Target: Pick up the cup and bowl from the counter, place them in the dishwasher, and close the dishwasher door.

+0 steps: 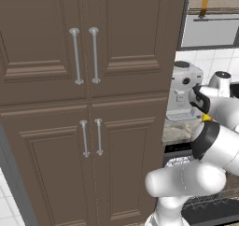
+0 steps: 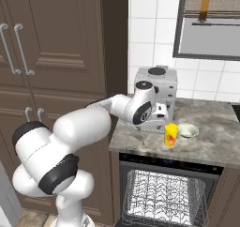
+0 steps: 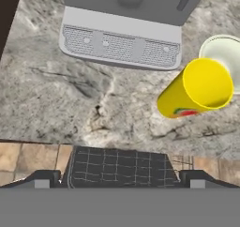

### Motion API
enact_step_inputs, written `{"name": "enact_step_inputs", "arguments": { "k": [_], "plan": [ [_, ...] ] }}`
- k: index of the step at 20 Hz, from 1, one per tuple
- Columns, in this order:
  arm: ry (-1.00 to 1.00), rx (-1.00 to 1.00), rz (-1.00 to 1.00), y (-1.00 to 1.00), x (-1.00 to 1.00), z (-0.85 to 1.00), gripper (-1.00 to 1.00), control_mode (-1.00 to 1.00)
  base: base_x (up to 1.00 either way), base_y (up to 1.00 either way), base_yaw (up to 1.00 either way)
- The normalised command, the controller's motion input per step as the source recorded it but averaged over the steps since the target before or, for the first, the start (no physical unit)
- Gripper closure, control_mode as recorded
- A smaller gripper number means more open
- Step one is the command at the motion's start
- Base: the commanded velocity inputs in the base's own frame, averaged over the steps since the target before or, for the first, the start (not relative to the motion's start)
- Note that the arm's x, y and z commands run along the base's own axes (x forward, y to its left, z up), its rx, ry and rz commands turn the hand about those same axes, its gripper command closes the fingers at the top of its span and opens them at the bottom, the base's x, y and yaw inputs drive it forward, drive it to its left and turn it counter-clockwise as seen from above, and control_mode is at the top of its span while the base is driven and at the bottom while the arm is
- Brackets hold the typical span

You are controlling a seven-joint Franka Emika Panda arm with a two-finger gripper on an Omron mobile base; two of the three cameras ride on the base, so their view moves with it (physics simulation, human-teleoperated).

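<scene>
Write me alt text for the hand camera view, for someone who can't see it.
Looking down from the robot's hand, a yellow cup stands on a mottled stone counter beside a pale bowl, with a grey coffee machine behind. The open gripper hangs above the counter edge, with the dishwasher's wire rack below.

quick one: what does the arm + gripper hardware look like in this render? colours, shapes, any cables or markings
The arm is a chain of glossy white, rounded links with black bands at the joints and a flat dark cap on the wrist housing. The gripper shows two small dark finger tips with lighter grey pads. No loose cables show. No logos or lettering can be made out on the arm.
</scene>
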Motion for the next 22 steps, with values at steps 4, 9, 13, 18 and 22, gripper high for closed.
{"name": "enact_step_inputs", "arguments": {
  "k": [4, 9, 13, 18, 22],
  "plan": [
    [0.00, 0.00, 0.00, -0.28, 0.33, -0.08, -1.00, -1.00, 0.00, 0.00, 0.00],
    [0.00, 0.00, 0.00, -0.16, 0.44, -0.16, -1.00, -1.00, 0.00, 0.00, 0.00],
    [0.00, 0.00, 0.00, -0.11, 0.38, -0.22, -1.00, -1.00, 0.00, 0.00, 0.00],
    [0.00, 0.00, 0.00, -0.21, 0.28, -0.24, -1.00, -1.00, 0.00, 0.00, 0.00],
    [0.00, 0.00, 0.00, -0.25, 0.24, -0.19, -1.00, -1.00, 0.00, 0.00, 0.00]
  ]
}}
